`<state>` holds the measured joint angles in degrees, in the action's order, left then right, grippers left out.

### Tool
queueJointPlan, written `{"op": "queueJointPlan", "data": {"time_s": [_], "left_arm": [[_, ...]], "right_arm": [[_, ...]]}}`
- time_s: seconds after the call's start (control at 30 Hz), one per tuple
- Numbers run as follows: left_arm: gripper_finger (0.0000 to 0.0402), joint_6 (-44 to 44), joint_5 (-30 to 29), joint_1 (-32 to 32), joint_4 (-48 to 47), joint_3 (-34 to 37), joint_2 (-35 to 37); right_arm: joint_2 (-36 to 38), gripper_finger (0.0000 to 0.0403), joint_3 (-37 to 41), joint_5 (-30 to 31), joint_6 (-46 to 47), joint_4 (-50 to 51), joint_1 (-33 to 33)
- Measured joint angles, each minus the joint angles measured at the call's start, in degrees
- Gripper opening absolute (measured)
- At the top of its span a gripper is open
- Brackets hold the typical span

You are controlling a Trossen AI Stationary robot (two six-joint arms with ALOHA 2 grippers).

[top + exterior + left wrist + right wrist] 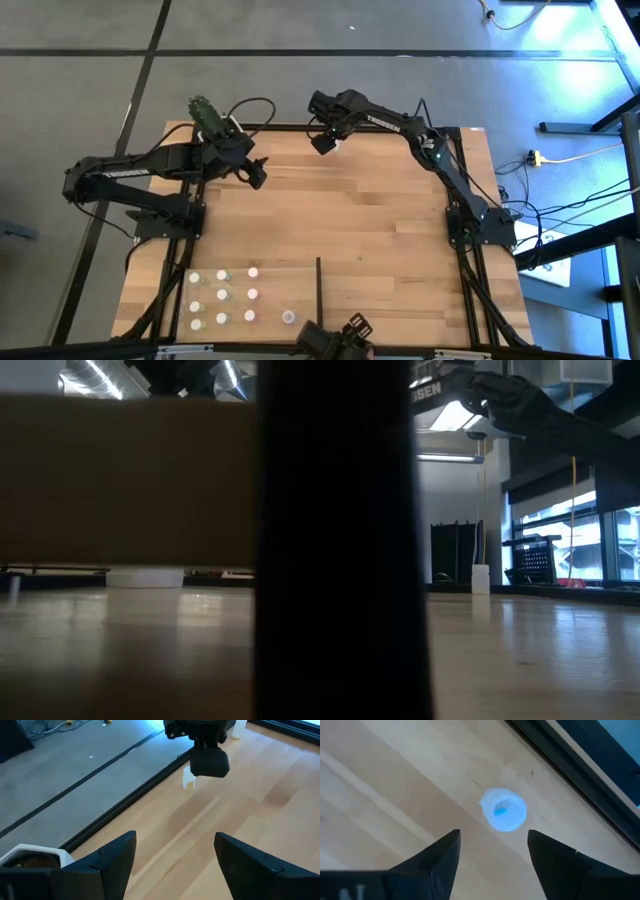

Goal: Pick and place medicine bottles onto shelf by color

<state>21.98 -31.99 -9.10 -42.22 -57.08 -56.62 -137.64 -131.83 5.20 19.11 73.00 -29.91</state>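
Grey floor surrounds the wooden table [350, 215]. From above, sorted medicine bottles [222, 298] stand in rows on the shelf [300, 285], while the right gripper [323, 143] hangs at the far edge. Low down, a dark post [335, 540] blocks the middle. The left gripper [172, 857] waits open by the cactus pot [30, 857]. The right wrist view shows open fingers [432, 860] poised over one stray bottle [503, 809], likely to grasp it.

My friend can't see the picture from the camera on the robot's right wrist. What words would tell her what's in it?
A tiny medicine bottle with a round white cap, seen from straight above, stands on the light wooden table. The right end effector hangs over it with its two dark fingers open and empty. A dark rail edges the table beyond the bottle.
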Motion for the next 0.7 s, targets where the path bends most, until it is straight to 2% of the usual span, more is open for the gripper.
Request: {"op": "queueJointPlan", "data": {"time_s": [0.37, 0.5, 0.7], "left_arm": [[0.0263, 0.0, 0.0, 0.0, 0.0, 0.0, 0.0], [0.0263, -1.7, 0.0, 0.0, 1.1, 0.0, -1.1], [0.0263, -8.1, 7.3, -3.4, 10.5, 0.0, -3.5]], "right_arm": [[-0.5, 0.0234, 0.0, 1.1, -0.2, 0.5, -0.2], [-0.5, 0.0234, 0.0, -0.8, -2.2, 3.3, -0.2], [2.4, 0.0234, 0.0, -0.7, -2.9, 5.8, -0.2]]}}
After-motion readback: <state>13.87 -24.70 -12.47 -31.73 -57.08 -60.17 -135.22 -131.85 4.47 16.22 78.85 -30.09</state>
